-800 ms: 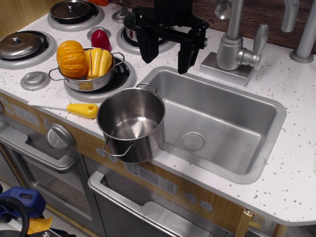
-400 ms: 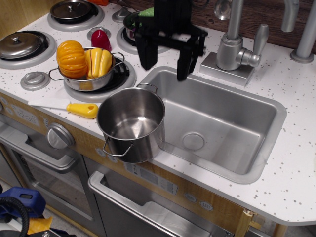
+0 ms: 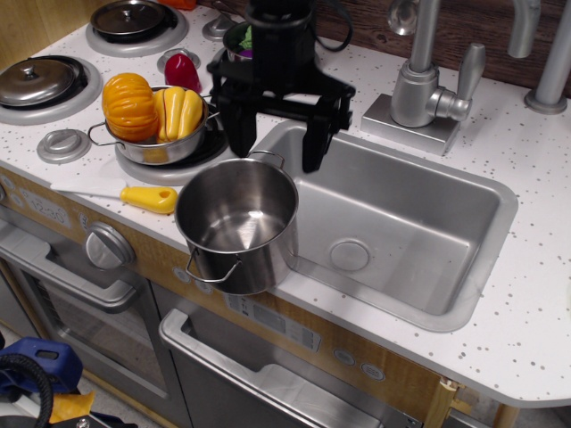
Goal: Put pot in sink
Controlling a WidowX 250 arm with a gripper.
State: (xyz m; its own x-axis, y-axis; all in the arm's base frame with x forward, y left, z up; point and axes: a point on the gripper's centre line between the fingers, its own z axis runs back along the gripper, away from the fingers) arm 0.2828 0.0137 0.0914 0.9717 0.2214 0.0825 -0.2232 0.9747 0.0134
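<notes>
The tall shiny steel pot (image 3: 237, 225) with wire loop handles stands upright and empty on the white speckled counter edge, just left of the sink (image 3: 393, 227), overhanging the front a little. The sink is a rectangular steel basin with a round drain (image 3: 349, 255) and holds nothing. My black gripper (image 3: 275, 141) hangs open just above and behind the pot's far rim, its left finger over the counter by the stove and its right finger over the sink's left corner. It holds nothing.
A shallow steel pan (image 3: 161, 134) with orange and yellow toy vegetables sits on a burner left of the pot. A yellow-handled utensil (image 3: 134, 195) lies on the counter front. Lidded small pans (image 3: 36, 80) stand at far left. The faucet (image 3: 428, 76) rises behind the sink.
My gripper has moved left and down toward the viewer, from over the back burner and sink's rear corner to just above the pot's far rim. The pot has not moved.
</notes>
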